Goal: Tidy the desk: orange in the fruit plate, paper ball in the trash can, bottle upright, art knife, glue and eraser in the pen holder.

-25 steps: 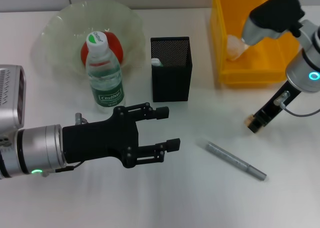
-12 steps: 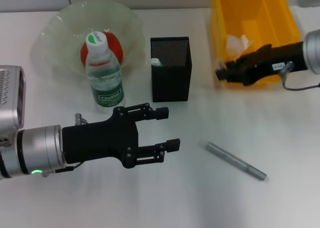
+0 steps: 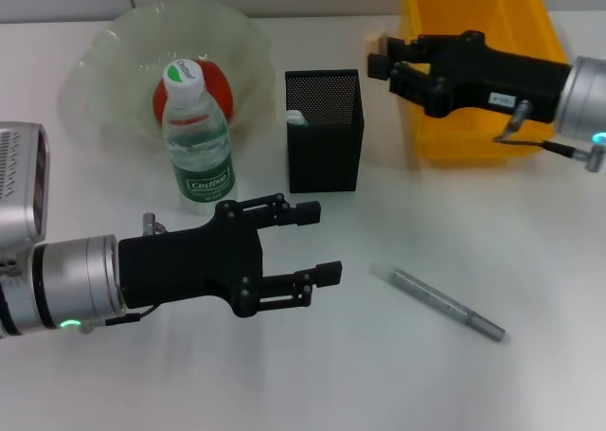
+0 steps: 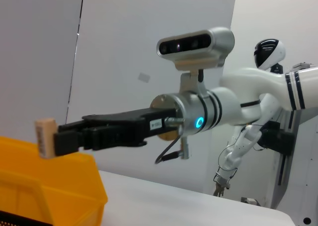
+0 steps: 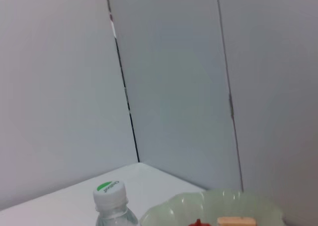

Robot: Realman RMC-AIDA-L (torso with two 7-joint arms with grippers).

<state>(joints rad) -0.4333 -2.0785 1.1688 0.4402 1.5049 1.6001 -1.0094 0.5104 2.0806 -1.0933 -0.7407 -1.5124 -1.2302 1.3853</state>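
Note:
My right gripper (image 3: 383,58) is shut on the tan eraser (image 3: 375,43), held in the air between the black mesh pen holder (image 3: 324,142) and the yellow trash can (image 3: 472,133). The left wrist view shows that eraser (image 4: 45,137) at its fingertips. A white knife tip (image 3: 296,118) shows inside the holder. The grey glue (image 3: 445,304) lies on the desk. Upright, the bottle (image 3: 197,142) stands before the fruit plate (image 3: 106,50), which holds the orange (image 3: 223,85). My left gripper (image 3: 320,242) is open, low over the desk. The paper ball is hidden.
The white desk (image 3: 530,232) lies bare to the right of the glue and along the front edge. The right arm's black gripper (image 3: 492,71) stretches across the trash can. A grey wall with panel seams stands behind the desk.
The right arm lifted the eraser off the desk and swung it left, past the trash can, to near the pen holder. The left arm has not moved.

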